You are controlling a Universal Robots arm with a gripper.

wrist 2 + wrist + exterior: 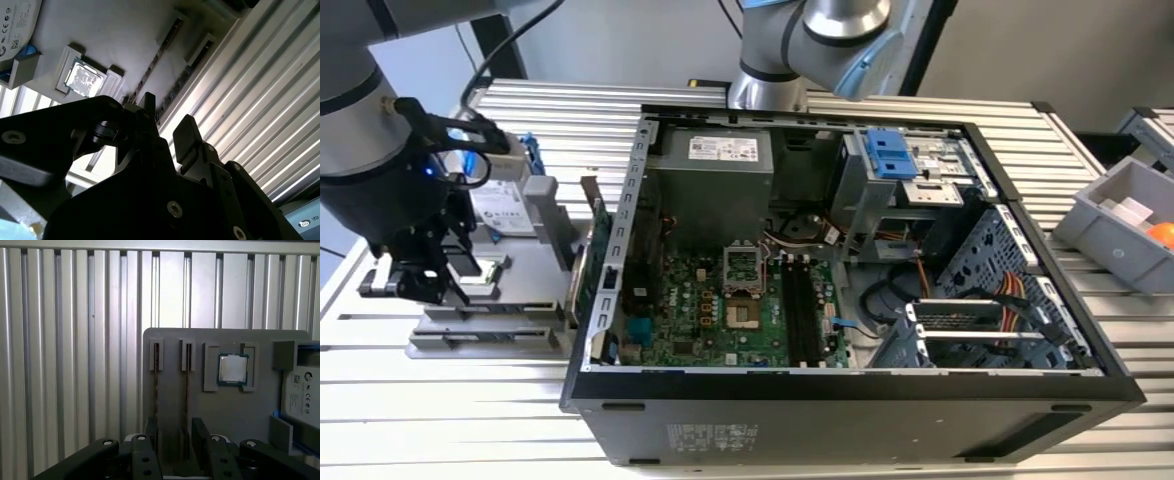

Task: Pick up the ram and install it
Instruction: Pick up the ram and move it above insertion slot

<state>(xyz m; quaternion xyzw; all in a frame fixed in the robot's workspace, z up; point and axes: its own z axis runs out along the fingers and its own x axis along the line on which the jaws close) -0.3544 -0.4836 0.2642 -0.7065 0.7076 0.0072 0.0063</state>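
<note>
Your black two-finger gripper (175, 434) hangs open astride a thin dark ram stick (186, 385) in its grey slotted holder (225, 415); pickup isn't made, and installing remains undone.

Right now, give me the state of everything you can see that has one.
tool: open, low over the fixture
ram sticks: both standing on edge in fixture slots
processor: lying flat in its fixture pocket
computer case: side open, motherboard exposed

Gripper (175, 429) pointing down, jaws parted
</note>
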